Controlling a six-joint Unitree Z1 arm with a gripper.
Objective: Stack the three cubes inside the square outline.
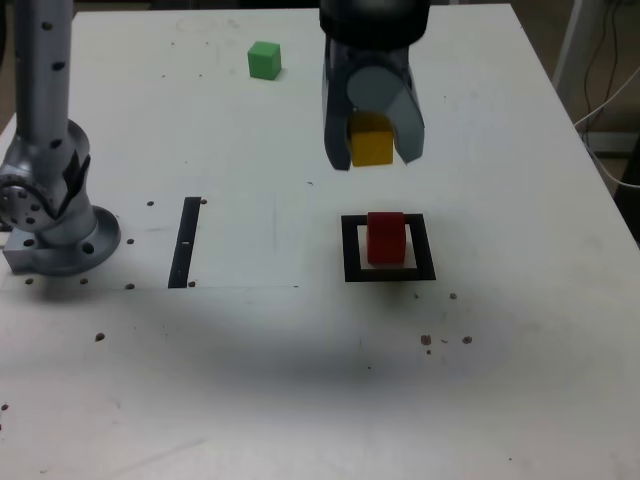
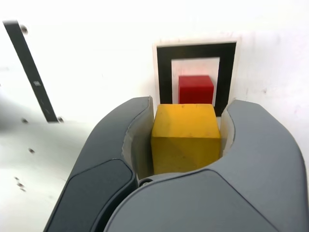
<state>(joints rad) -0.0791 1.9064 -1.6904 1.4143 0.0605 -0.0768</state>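
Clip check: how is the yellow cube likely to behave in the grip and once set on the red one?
The yellow cube looks rigid, showing no dents between the pincer pads. Flat faces suggest it won't roll. On the equal-sized red cube, an off-centre placement might tip it.

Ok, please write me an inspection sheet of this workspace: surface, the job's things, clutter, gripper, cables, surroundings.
Surface: white table, with small dark specks.
Job's things: red cube inside the square outline; yellow cube held in the air above the table; green cube alone at the far side.
Clutter: black strip at the exterior view's left.
Gripper: gripper shut on the yellow cube.
Cables: white cable past the exterior view's right table edge.
Surroundings: arm base on the table.
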